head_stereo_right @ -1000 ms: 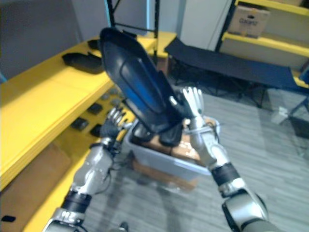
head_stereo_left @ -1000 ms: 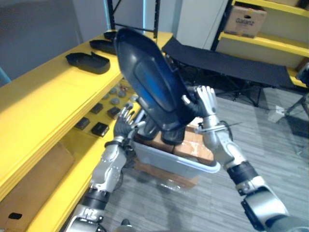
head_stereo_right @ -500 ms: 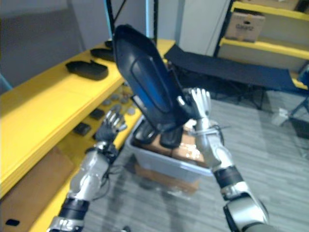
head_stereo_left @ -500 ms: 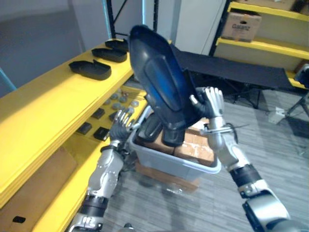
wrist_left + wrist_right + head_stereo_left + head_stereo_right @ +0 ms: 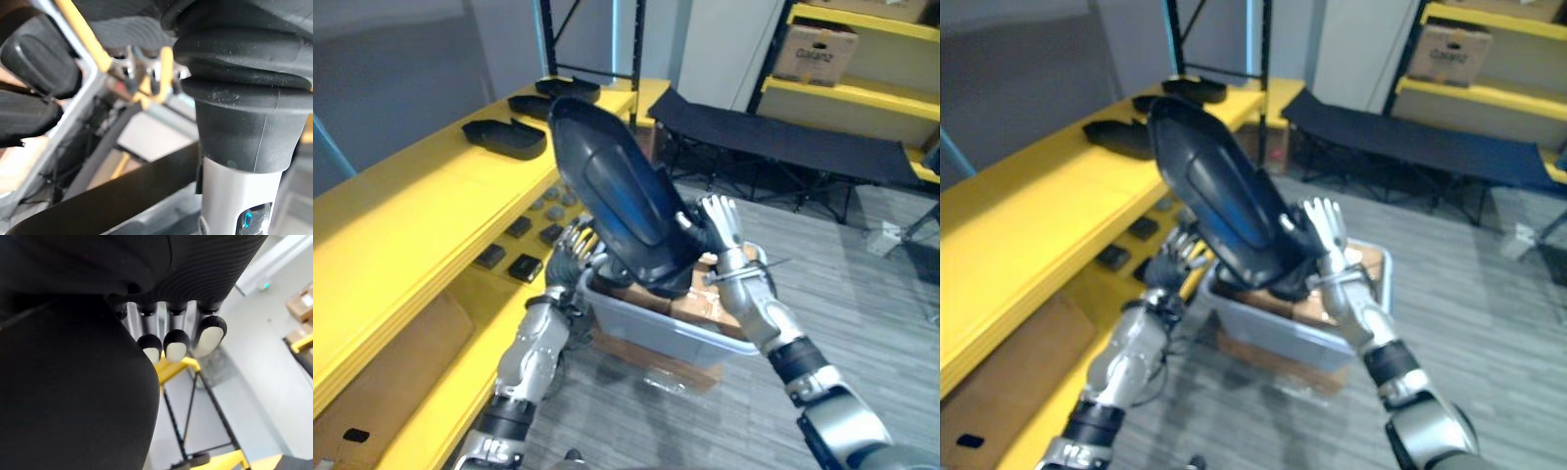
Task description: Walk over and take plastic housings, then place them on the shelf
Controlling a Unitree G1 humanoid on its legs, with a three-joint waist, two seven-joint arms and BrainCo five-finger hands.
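**Operator:** What has changed in the last second, and what does it mean for the task?

**Technician:** The plastic housing (image 5: 622, 196) rose slightly, then came down again. Its upper end has also swung out to the left, toward the yellow shelf (image 5: 401, 215). It is clear of the grey bin (image 5: 656, 328) below both hands, but still over it, so I judge the transfer to the shelf not yet under way. Placement is not yet done.

**Operator:** State of the hands, left to right?

**Technician:** The left hand (image 5: 570, 257) is released, with its fingers spread and nearly straight. It is close to the lower left side of the housing, but not touching it. The housing sits between the two hands, steeply tilted, with its lower end at hand level and its upper end well above the left hand. The right hand (image 5: 722, 227) is closed on the housing. It grips the lower right edge between thumb and fingers, and in the right wrist view its fingers (image 5: 168, 345) lie straight beside the dark shell.

**Operator:** So it is grasped, not clamped?

**Technician:** Correct. It is held by the right hand only. Other housings (image 5: 504, 139) already lie on the shelf, out beyond the left hand.
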